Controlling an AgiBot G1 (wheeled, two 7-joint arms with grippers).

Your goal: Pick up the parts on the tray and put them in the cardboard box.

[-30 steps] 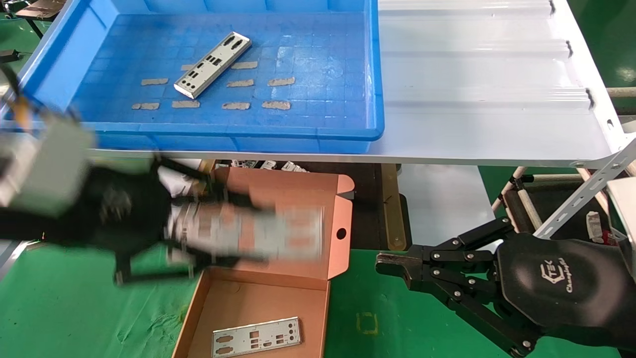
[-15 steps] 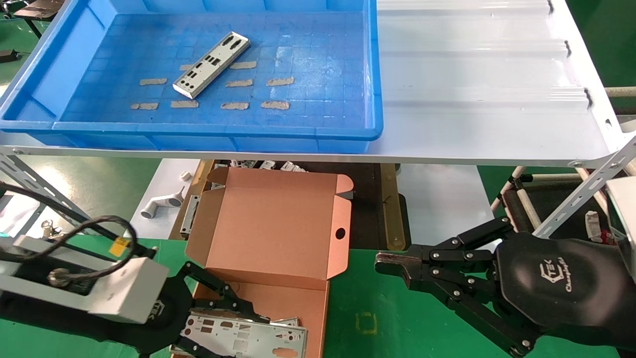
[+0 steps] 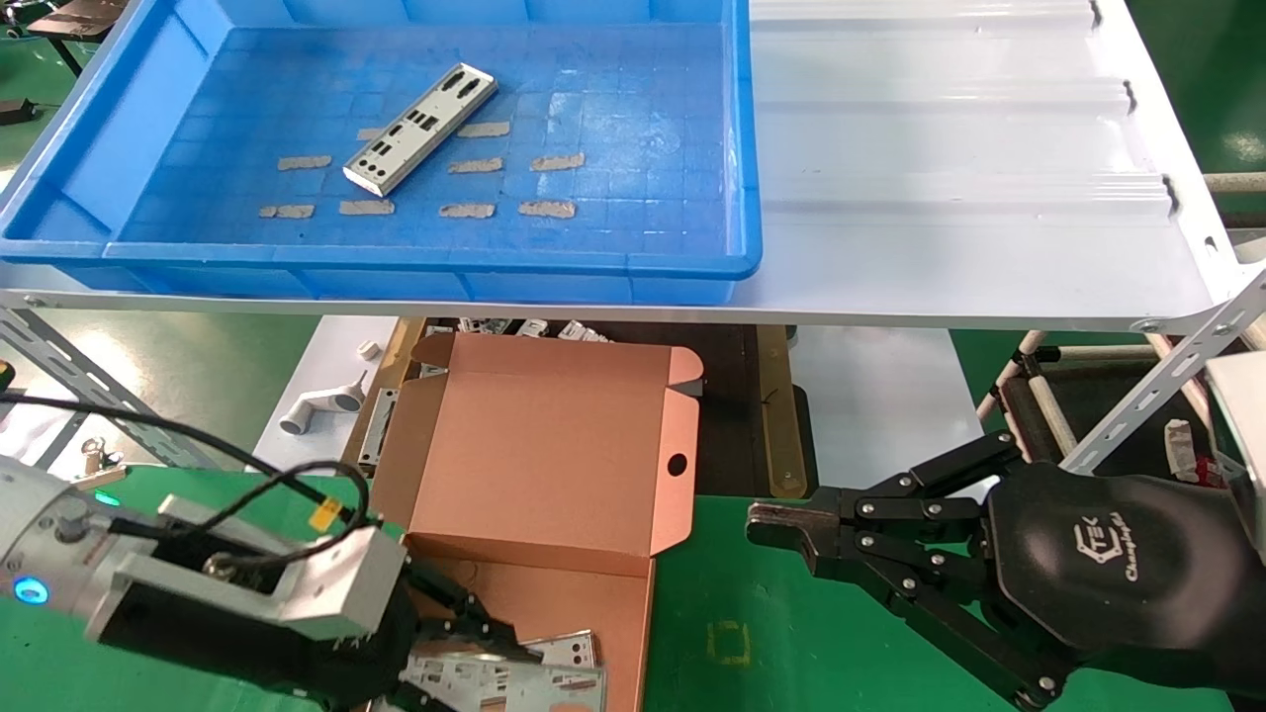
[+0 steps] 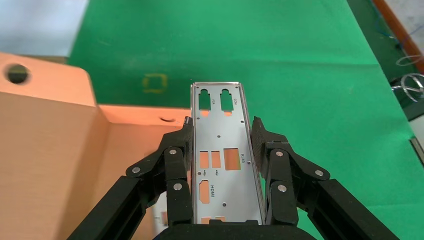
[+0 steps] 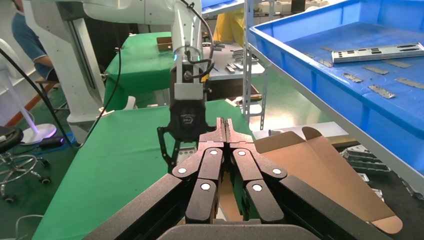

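Observation:
A silver part (image 3: 420, 129) lies at a slant on the floor of the blue tray (image 3: 692, 267). The cardboard box (image 3: 534, 465) stands open below the shelf, lid raised. My left gripper (image 3: 465, 658) is low over the box's base, shut on a second part (image 4: 222, 150), held by its long edges and pointing past the box wall (image 4: 50, 150). Another part (image 3: 566, 648) lies in the box beside it. My right gripper (image 3: 781, 529) hovers shut and empty over the green mat to the right of the box; its closed fingertips (image 5: 224, 125) point at the left arm.
The tray sits on a white corrugated shelf (image 3: 940, 198). Several tan tape strips (image 3: 549, 210) are stuck to the tray floor. A white plastic piece (image 3: 321, 400) and loose plates lie behind the box. A metal strut (image 3: 1167, 386) slants down at the right.
My left arm has come down from in front of the box lid to the box base, carrying the part. The right arm has not moved.

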